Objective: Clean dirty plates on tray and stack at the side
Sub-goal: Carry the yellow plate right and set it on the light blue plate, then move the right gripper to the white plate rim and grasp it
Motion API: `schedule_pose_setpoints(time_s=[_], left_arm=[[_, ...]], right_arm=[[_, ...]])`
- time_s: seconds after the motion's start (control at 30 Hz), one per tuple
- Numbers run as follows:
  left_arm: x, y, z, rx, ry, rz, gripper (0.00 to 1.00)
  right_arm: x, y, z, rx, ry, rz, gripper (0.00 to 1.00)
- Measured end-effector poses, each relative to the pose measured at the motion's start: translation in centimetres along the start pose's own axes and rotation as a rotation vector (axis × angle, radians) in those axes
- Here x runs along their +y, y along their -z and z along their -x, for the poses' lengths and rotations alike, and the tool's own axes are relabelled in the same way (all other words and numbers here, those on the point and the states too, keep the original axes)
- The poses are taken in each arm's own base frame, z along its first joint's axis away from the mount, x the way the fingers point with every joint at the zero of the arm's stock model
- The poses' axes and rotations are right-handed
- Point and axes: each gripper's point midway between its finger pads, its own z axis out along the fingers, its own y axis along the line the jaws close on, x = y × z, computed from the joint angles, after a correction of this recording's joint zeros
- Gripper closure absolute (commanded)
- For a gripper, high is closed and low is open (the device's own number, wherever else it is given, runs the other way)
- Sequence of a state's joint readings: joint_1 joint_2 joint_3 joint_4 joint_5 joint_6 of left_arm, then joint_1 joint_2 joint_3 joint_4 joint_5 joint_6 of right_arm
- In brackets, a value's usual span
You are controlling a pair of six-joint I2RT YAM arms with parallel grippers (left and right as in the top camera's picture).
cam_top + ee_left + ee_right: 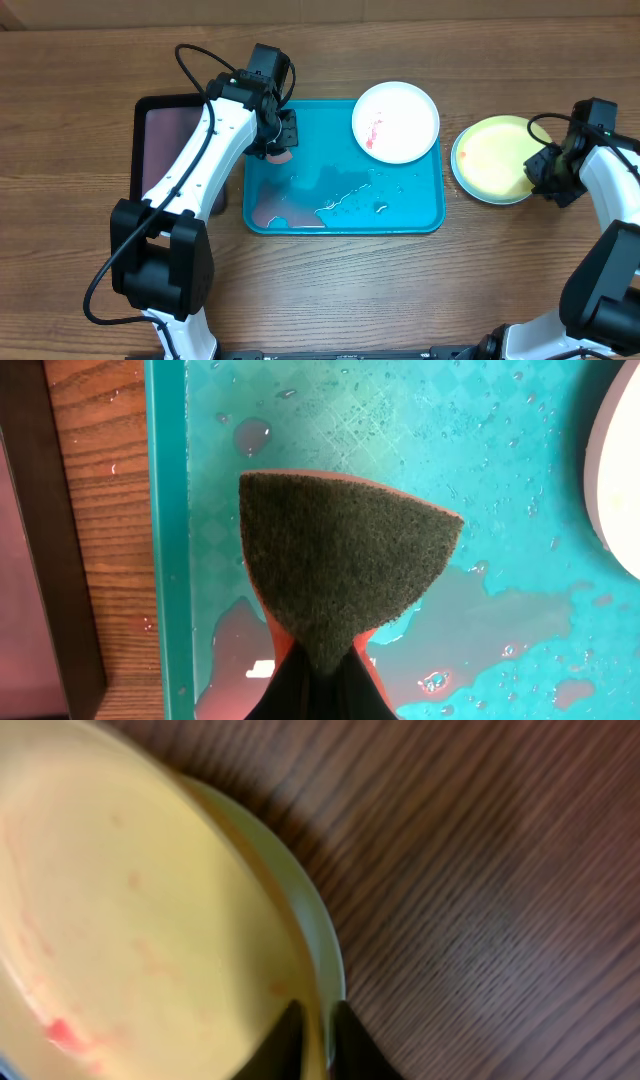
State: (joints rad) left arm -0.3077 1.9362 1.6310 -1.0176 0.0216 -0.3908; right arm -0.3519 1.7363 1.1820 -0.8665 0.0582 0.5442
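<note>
Left gripper (320, 682) clamped on sponge (340, 560) above wet tray (165, 510); right gripper (316, 1038) astride yellow-green plate (130, 900) rim, hold unclear; risk: plate slipping from loose pinch, smears left on.

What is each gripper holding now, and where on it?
Left gripper: sponge, pinched at its narrow end. Right gripper straddles rim of yellow-green plate; grip unclear.

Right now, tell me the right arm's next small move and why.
Probably close the right gripper and lift: it straddles the rim of the yellow-green plate, which lies flat beside the tray, while the white plate shows a red smear.
</note>
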Motion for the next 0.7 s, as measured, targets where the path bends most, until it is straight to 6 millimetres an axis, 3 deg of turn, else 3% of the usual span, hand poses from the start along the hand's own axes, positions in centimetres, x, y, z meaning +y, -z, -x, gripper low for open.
schedule_pose_setpoints(time_s=[0.1,0.27,0.47,0.6,0.7], left_arm=[[0.0,0.0,0.0,0.000,0.000,0.000,0.96],[0.0,0.0,0.0,0.000,0.000,0.000,0.96],[0.0,0.0,0.1,-0.002,0.000,-0.001,0.96],[-0.1,0.0,0.3,-0.014,0.000,-0.006,0.96],[-0.2,0.0,0.5,-0.021,0.000,-0.009,0.96]], right_arm=[[0.3,-0.1,-0.2,0.013,0.008,0.015,0.55],[2.8,0.6,-1.5,0.095,0.090,0.155,0.52],[9.8,3.5,-2.1,0.074,0.239,0.376,0.53],[15.0,4.6,-5.7,0.064,0.366,0.463,0.54],[17.2,4.4,-8.2,0.055,0.394,0.451,0.57]])
